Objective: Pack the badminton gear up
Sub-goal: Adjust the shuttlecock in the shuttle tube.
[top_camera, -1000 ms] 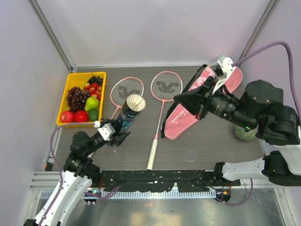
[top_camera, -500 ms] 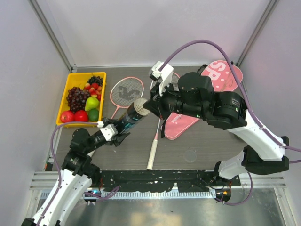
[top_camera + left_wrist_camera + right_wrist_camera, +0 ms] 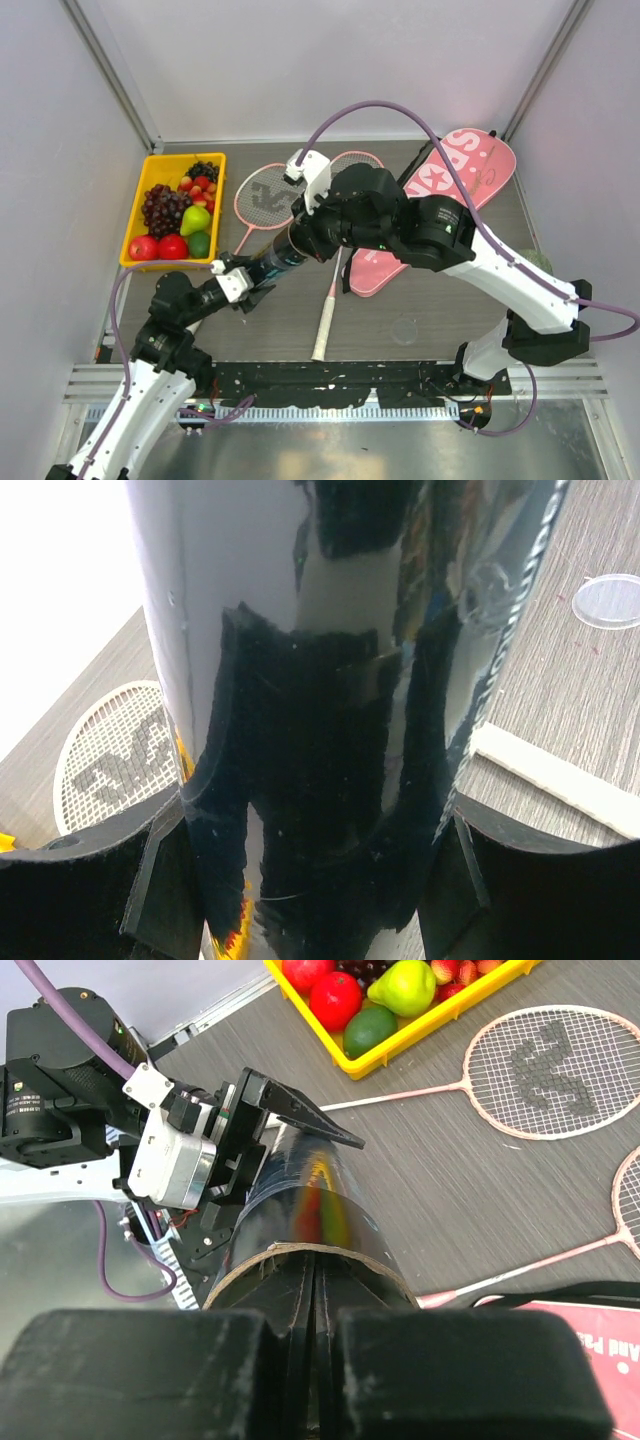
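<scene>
Pink bag [image 3: 475,160] lies flat at right rear of table [image 3: 440,310]. Two rackets [image 3: 262,195] lie beside it. Dark tube [image 3: 272,263] held tilted above table, clamped between left gripper [image 3: 247,284] fingers; right gripper [image 3: 313,1305] fingers closed together, at tube's open mouth

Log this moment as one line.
left gripper: holding tube, tilted above table | right gripper: shut, tips at tube mouth | rackets, bag: on table, unpacked
</scene>
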You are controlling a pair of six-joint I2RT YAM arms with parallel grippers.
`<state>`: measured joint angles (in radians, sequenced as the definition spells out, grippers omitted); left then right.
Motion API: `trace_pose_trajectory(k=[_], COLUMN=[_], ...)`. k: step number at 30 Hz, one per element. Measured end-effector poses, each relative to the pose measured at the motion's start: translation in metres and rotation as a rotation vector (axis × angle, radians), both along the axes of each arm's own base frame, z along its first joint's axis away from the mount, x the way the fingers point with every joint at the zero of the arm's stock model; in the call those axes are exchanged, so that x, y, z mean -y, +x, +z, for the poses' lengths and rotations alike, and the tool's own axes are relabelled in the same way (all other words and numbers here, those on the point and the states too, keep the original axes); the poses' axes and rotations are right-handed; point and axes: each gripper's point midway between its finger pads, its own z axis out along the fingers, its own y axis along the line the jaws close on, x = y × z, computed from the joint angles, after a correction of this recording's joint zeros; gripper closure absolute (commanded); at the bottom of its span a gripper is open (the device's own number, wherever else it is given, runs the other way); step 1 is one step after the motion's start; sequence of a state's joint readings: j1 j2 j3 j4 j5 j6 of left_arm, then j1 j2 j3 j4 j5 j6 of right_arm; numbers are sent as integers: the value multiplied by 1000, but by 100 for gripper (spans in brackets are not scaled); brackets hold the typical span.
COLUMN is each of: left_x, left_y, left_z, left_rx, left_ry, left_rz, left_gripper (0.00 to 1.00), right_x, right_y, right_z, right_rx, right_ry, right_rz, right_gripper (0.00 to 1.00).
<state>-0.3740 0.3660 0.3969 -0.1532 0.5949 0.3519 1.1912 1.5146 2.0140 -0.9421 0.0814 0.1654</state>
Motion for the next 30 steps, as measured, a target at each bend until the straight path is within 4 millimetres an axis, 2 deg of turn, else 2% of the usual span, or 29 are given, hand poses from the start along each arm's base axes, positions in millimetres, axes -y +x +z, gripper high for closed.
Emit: trace_pose_trajectory(k=[6,8,9,13,15,18,20,23,24,26,28,30], left_x=[0,-1,-1,-6,-8,-12,-14,-19,-20,-23,-27,-31], left_y=[-1,-1,-1,0,1,1,0,-3,-4,-6,-8,-9], left_z=[-3,-5,-5,-5,-5,-6,-7,-8,-8,-8,-5,-1], left_rx=[-11,-15,-15,0,4,1,-5,-8,-8,-1,15,33], left_ry=[6,10,11,26,27,33,37,43,45,45,39,32], left_rz=[0,0,0,26,43,64,75,93,100,112,130,153], left_gripper=[100,100,100,100,100,100,100,100,100,100,100,100], right_x=[-4,-3,-3,4,13,35,54,88,99,118,136,152], right_y=[0,0,0,-3,-3,-3,-4,-6,-5,-3,1,5], right_z=[-3,-4,-4,3,10,27,37,40,38,22,-1,-35], right_rx=[-13,-17,-18,-29,-27,-2,14,24,27,21,8,-20], right_ry=[15,18,19,46,64,105,133,169,176,165,134,83], right_rz=[0,-3,-4,-16,-32,-75,-112,-190,-224,-296,-376,-457], right_gripper=[95,91,79,57,50,42,33,12,5,3,1,0])
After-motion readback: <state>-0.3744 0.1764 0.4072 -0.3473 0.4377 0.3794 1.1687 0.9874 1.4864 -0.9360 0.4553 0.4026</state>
